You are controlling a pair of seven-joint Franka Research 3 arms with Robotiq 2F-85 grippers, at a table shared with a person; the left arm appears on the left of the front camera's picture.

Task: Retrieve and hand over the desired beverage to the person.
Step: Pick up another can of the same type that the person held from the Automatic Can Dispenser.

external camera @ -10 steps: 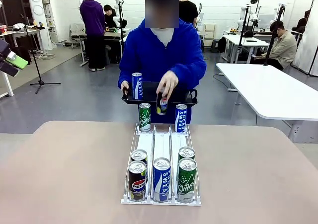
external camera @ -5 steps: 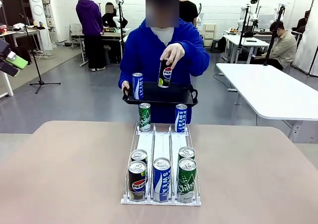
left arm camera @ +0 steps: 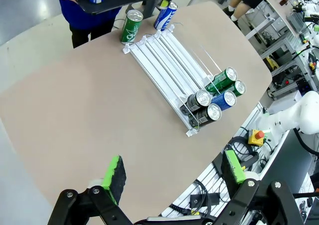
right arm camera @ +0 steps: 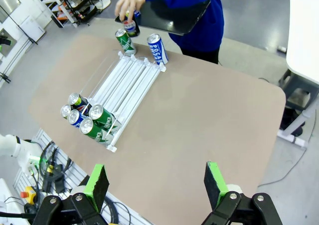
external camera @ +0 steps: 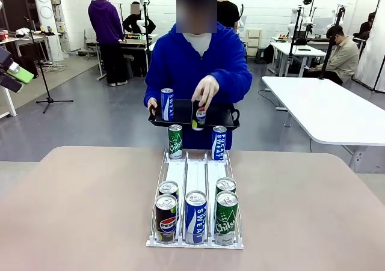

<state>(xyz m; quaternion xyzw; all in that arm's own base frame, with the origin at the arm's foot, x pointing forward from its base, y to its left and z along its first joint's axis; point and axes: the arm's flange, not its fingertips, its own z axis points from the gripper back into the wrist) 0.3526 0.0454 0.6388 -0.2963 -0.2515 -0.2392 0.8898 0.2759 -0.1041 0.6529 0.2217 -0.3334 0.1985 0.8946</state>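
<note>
The person (external camera: 198,60) in a blue hoodie stands at the far side, one hand under a black tray (external camera: 219,116). On the tray stands a Pocari Sweat can (external camera: 166,104), and the other hand holds a Pepsi can (external camera: 198,117) down at the tray. A clear three-lane rack (external camera: 195,175) lies mid-table. Its near end holds a Pepsi can (external camera: 166,218), a Pocari Sweat can (external camera: 195,217) and a green Chilsung can (external camera: 226,218), with two more cans behind. A Chilsung can (external camera: 175,142) and a Pocari can (external camera: 219,143) stand at its far end. My left gripper (left arm camera: 174,170) and right gripper (right arm camera: 156,180) hang open high above the table, holding nothing.
The tan table (external camera: 72,211) has bare room on both sides of the rack. A white table (external camera: 325,109) stands off to the right, beyond my table. Other people and a tripod stand (external camera: 45,73) are far back in the room.
The person lifted the Pepsi can up to chest height and has lowered it back in front of the tray. Neither gripper has moved.
</note>
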